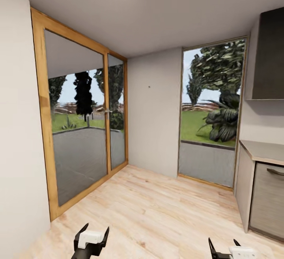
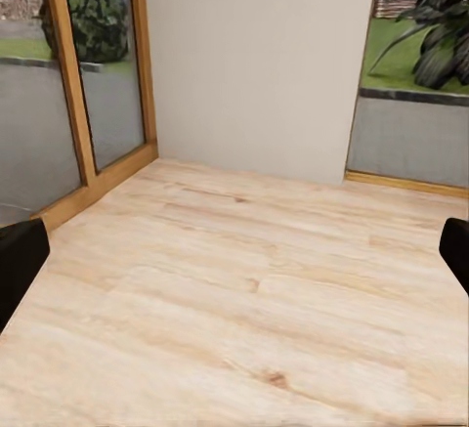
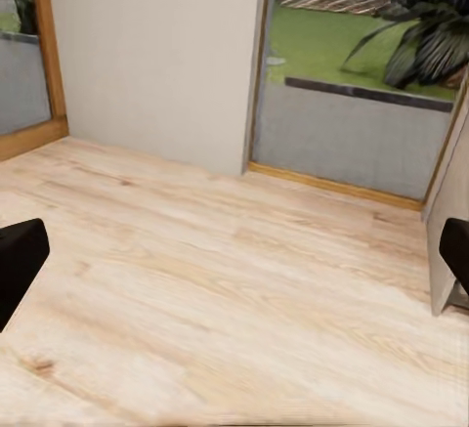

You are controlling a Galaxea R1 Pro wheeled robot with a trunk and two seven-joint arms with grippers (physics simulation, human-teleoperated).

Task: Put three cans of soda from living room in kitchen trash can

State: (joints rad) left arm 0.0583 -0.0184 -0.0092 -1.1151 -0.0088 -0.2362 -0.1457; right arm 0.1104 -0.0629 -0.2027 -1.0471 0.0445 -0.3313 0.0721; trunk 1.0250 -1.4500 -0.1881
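The robot is travelling, so the step in hand, as I judge it, is finding the way to the cans: neither the three can of soda nor the tash can is in sight here, and the sensible move is to turn the base slowly until living room furniture comes into view, keeping both arms tucked low so nothing clips the door frame or cabinets. At the left stands a plain pale wall, then a wood-framed glass sliding door (image 1: 83, 132) giving onto a terrace and garden. The left claw (image 1: 91, 238) hangs low with its fingers spread wide and nothing between them. The light wood plank floor (image 1: 157, 211) is level and smooth, easy rolling. Ahead is a white wall section, then a tall window (image 1: 211, 113) with trees outside. The right claw (image 1: 225, 249) is likewise wide and empty. Furthest right, a grey cabinet (image 1: 266, 196) with a worktop sits under a dark wall cupboard (image 1: 270, 55).
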